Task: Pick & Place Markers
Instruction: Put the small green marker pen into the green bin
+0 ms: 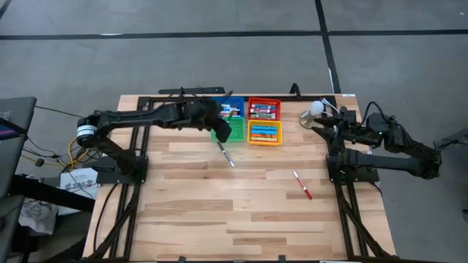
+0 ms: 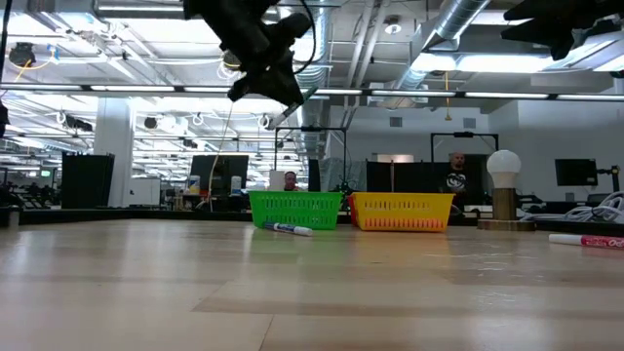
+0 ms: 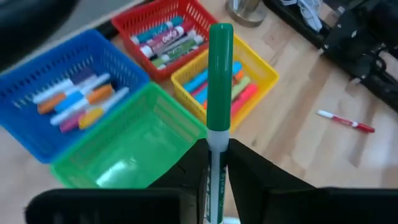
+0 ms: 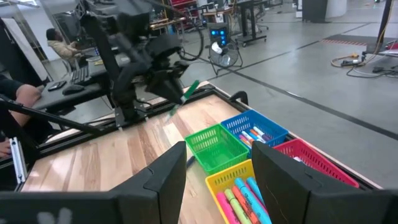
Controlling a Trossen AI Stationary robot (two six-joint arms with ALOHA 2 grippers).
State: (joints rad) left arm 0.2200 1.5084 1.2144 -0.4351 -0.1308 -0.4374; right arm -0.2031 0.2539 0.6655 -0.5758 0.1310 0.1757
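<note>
Left pincer (image 3: 214, 163) clamped on a green-capped marker (image 3: 219, 87), held in the air above the green bin (image 3: 127, 146).

Your left wrist view gives what the high view can't: green bin has nothing in it, blue bin (image 3: 37, 81), red bin (image 3: 134, 22) and yellow bin (image 3: 264, 71) all hold markers. High view adds two loose on the tabletop (image 1: 219, 212): a blue-capped marker (image 1: 225, 154) just in front of the green bin, a red marker (image 1: 303, 185) well apart toward the right arm. Right pincer (image 4: 217, 165) parked at the right edge, fingers apart, holding nothing. Barrel print too blurred to read.
</note>
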